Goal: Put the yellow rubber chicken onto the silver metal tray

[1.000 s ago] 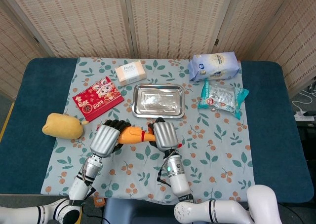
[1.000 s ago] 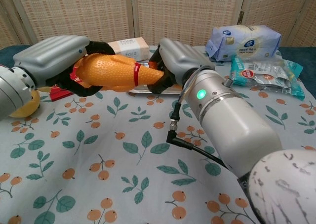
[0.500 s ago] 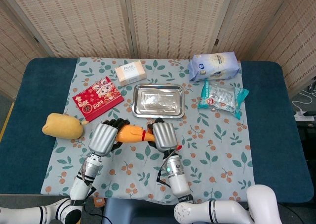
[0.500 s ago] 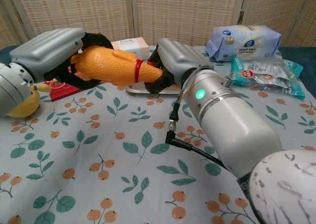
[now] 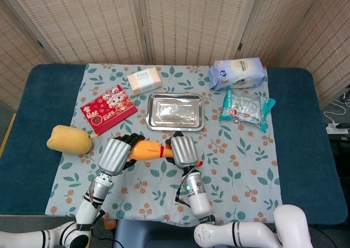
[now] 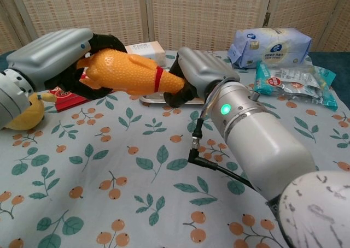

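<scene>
A: Hanging between the two robot hands, the chicken (image 6: 128,73) was clear of the surface (image 5: 295,149), its long axis running roughly left to right, fat end at the left robot hand (image 6: 52,54) and narrow red-banded end at the right robot hand (image 6: 199,70).

B: Were both gripping it?

A: The left robot hand's fingers (image 6: 106,40) were wrapped round the fat end, so yes there. The right robot hand's fingers curled under the narrow end and touched it. I took that as a hold too, though the contact was partly hidden.

B: And the tray (image 5: 175,111)?

A: Flat on the patterned cloth (image 5: 240,160), just beyond the chicken, straight ahead of both hands. In the head view the chicken lay just short of the tray's near rim, parallel to it. The right robot hand looked nearer, but the carry would need to go forward with both together.

B: Anything in the tray?

A: Only reflections, as far as I could tell. Nothing sat in it.

B: What else was around?

A: A box (image 5: 144,80) and a red card (image 5: 108,108) beyond and left of the tray, a yellow plush (image 5: 69,139) far left, and two soft packs (image 5: 237,73) to the right, all apart from the tray.
</scene>
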You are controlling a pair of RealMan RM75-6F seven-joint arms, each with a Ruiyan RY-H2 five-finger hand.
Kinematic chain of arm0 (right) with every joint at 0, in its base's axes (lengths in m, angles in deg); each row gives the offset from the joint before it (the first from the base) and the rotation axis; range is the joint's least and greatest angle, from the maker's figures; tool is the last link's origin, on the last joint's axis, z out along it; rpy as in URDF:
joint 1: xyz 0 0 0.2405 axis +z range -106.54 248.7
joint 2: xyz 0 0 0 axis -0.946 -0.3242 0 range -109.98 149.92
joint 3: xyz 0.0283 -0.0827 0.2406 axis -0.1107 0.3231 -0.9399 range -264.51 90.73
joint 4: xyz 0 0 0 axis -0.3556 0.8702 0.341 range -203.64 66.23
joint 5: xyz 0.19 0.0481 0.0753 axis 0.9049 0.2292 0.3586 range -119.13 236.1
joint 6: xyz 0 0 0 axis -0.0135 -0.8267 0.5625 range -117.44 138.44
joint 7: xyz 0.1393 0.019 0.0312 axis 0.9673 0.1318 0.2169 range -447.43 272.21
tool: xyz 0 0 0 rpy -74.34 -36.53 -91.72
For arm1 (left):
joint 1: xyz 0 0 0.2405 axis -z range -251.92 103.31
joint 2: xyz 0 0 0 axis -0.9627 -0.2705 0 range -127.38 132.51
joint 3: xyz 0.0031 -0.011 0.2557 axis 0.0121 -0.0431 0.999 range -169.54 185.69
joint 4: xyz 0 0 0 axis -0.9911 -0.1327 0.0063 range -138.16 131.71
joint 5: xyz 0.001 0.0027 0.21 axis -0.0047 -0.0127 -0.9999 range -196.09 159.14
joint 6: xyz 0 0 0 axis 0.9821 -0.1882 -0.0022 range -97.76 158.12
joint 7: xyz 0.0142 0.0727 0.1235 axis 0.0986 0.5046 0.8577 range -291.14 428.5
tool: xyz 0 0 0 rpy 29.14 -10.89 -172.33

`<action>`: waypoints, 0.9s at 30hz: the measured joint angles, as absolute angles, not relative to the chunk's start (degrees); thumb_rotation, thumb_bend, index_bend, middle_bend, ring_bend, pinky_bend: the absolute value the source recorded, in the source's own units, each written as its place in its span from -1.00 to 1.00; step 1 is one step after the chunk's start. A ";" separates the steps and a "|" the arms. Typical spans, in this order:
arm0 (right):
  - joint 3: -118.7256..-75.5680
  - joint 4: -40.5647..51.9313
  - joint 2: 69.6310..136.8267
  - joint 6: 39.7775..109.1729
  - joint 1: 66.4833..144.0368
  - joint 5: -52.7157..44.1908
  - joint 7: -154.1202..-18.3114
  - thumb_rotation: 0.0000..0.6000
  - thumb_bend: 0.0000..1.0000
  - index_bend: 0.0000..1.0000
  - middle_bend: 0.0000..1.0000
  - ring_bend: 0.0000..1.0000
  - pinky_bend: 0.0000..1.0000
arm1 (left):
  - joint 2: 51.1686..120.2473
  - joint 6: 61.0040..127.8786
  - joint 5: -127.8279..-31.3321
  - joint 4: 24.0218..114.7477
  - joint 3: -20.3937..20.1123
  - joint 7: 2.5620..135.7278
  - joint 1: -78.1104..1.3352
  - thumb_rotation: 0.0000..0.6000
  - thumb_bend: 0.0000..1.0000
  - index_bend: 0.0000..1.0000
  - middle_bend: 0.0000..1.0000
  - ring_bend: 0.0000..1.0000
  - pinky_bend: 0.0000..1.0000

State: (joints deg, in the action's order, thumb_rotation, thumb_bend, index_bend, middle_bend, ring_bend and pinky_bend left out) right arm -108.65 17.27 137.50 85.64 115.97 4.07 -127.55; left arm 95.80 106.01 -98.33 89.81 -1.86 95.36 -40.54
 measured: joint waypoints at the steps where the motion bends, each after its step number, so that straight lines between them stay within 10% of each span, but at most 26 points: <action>1: -108.60 16.92 137.50 85.44 115.85 4.18 -127.15 1.00 -0.15 0.84 0.32 0.85 1.00 | 95.80 105.98 -98.32 89.68 -1.83 95.39 -40.57 1.00 0.56 0.61 0.80 0.62 0.30; 6: -108.68 16.08 137.54 84.76 115.74 4.08 -125.96 1.00 -0.15 0.84 0.32 0.85 1.00 | 95.74 105.46 -98.20 89.39 -1.78 95.49 -40.58 1.00 0.48 0.47 0.69 0.53 0.22; 10: -109.07 16.55 137.55 84.89 115.95 3.66 -125.90 1.00 -0.15 0.84 0.32 0.85 1.00 | 94.98 103.85 -97.88 90.02 -1.36 95.80 -40.36 1.00 0.25 0.04 0.28 0.06 -0.19; 17: -109.08 17.13 137.22 85.26 115.94 3.75 -126.82 1.00 -0.15 0.84 0.32 0.85 1.00 | 93.19 101.07 -95.95 91.53 -0.80 98.06 -39.96 1.00 -0.15 -0.98 -0.97 -0.99 -0.92; 27: -108.16 15.71 137.68 85.41 115.95 4.00 -128.21 1.00 -0.15 0.84 0.32 0.85 1.00 | 88.39 98.36 -93.21 97.44 -0.80 98.37 -39.74 1.00 -0.33 -1.00 -1.00 -1.00 -1.00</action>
State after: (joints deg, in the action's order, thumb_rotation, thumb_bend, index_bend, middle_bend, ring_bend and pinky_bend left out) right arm -108.16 15.71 137.68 85.41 115.95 4.00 -128.21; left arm 88.39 98.36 -93.21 97.44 -0.80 98.37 -39.74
